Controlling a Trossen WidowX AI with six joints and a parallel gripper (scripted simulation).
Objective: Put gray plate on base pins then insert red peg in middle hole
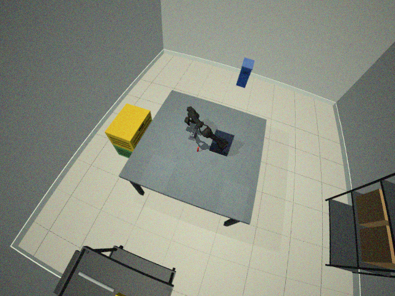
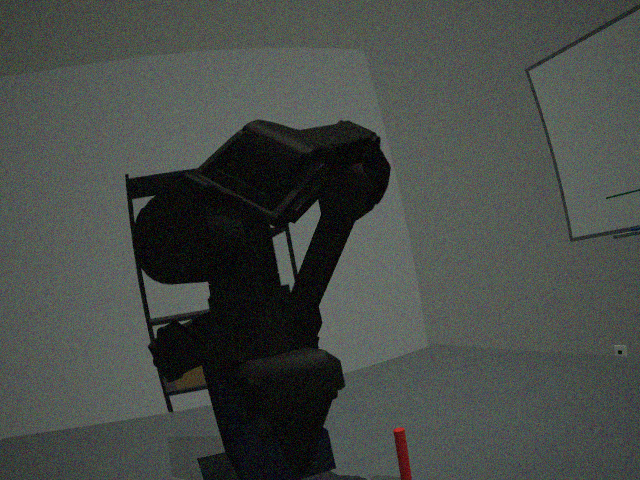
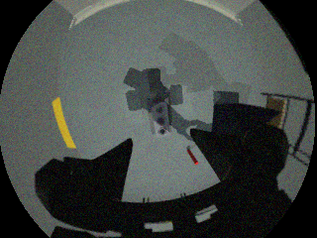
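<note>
My gripper (image 1: 191, 118) (image 3: 161, 137) is open and empty. It hangs well above the table, fingers pointing down. In the wrist view the small gray plate (image 3: 164, 118) shows far below between the two dark fingers, together with the base; both are too small to tell apart there or to tell whether the plate lies flat. In the top view the plate (image 1: 192, 134) sits just left of the arm. The red peg (image 1: 198, 148) (image 2: 401, 454) (image 3: 192, 157) stands upright on the table, a little to the side of the plate, apart from the gripper.
The arm's dark blue base block (image 1: 223, 141) sits mid-table. The gray table (image 1: 191, 181) stands on a tiled floor. A yellow crate stack (image 1: 128, 126) (image 3: 63, 122) stands at the table's left edge. A blue box (image 1: 245, 72) stands by the far wall. Shelving (image 1: 370, 222) is at the right.
</note>
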